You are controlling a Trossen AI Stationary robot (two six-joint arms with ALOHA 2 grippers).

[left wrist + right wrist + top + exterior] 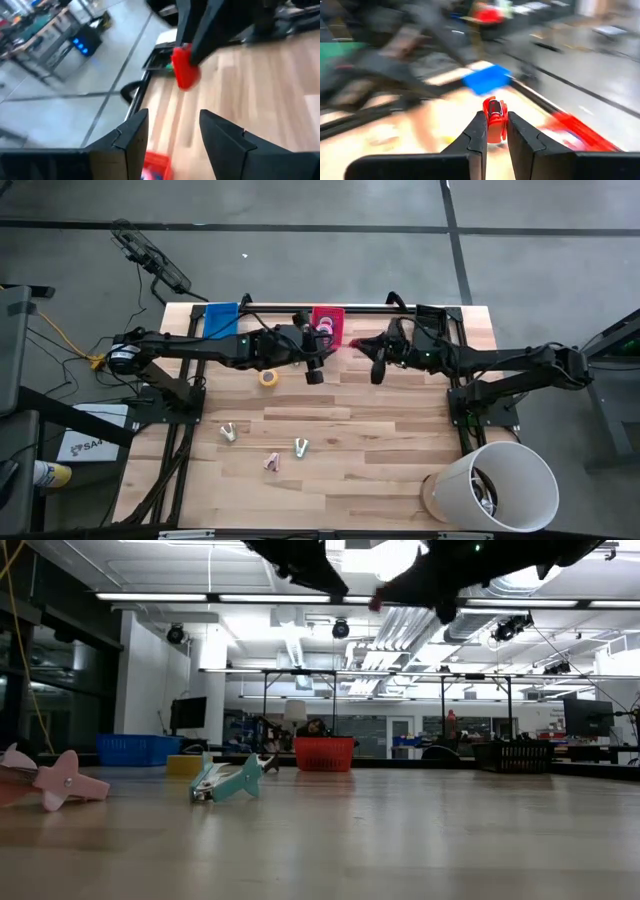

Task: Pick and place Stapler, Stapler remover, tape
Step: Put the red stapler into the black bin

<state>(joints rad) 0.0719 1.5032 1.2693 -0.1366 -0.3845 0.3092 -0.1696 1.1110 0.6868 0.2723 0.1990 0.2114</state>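
My right gripper (495, 134) is shut on a red stapler (495, 117), held above the table beside the red bin (328, 320); the stapler also shows in the left wrist view (185, 67). My left gripper (172, 142) is open and empty, above the red bin's edge (156, 164), facing the stapler. Ring-shaped tape rolls (325, 330) lie in the red bin. A yellow tape roll (268, 378) lies flat on the table. Three staple removers (228, 432) (301, 446) (271, 463) lie nearer the front; a teal one (228, 780) and a pink one (60, 780) show in the low view. My right gripper pinches the red stapler between its two fingers, on the stapler's two sides (490, 131). The stapler sticks out past the fingertips (479, 125) and is lifted clear of the table.
A blue bin (222, 320) stands left of the red bin at the table's far edge. A white bucket (490, 485) with things inside stands at the front right corner. Bare wood lies between the removers and the bucket.
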